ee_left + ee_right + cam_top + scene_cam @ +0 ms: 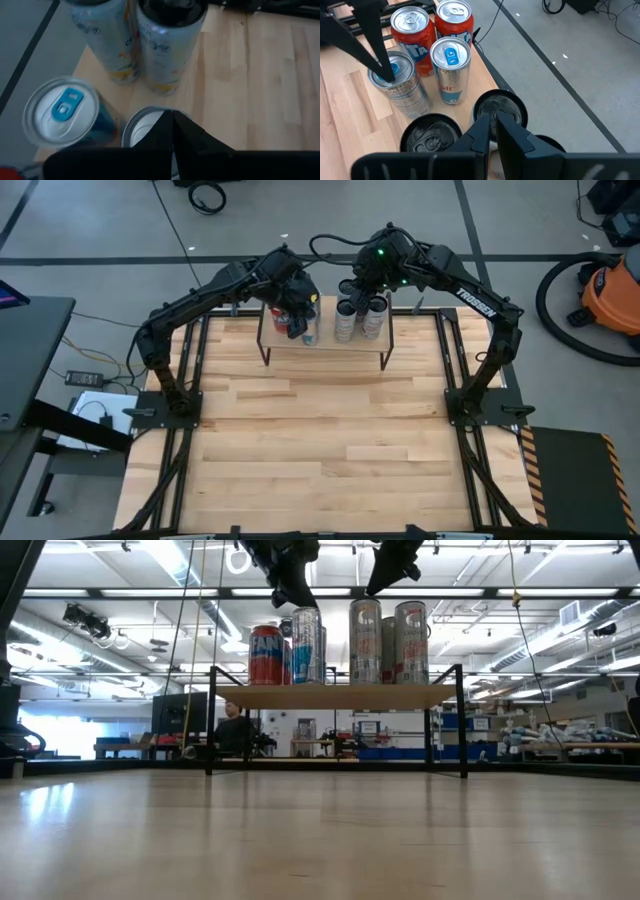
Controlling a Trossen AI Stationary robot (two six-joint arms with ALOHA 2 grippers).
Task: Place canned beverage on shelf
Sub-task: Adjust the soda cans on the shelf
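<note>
The shelf [340,696], a light wooden board on thin black legs, stands at the table's far edge. Several cans stand upright on it: two red ones [410,30] at its left end, silver ones with blue tabs [450,65] beside them, and tall black-topped ones [365,640] toward the right. My left gripper [172,117] is shut, its tips at the top of a silver can [395,87]. My right gripper [492,122] is shut and hangs just above a black-topped can [500,106], clear of it in the low view. My left gripper slants down from the table's left with its shut fingertips [384,70] at the lid [140,129] of the upright silver can. I cannot tell whether they touch the lid or stand just above it.
The cans stand close together on the shelf's board [325,352]. The wide wooden tabletop [320,450] lies in front of the shelf. Black frame rails [460,395] run along both table sides. An orange vacuum [615,290] sits on the floor at the far right.
</note>
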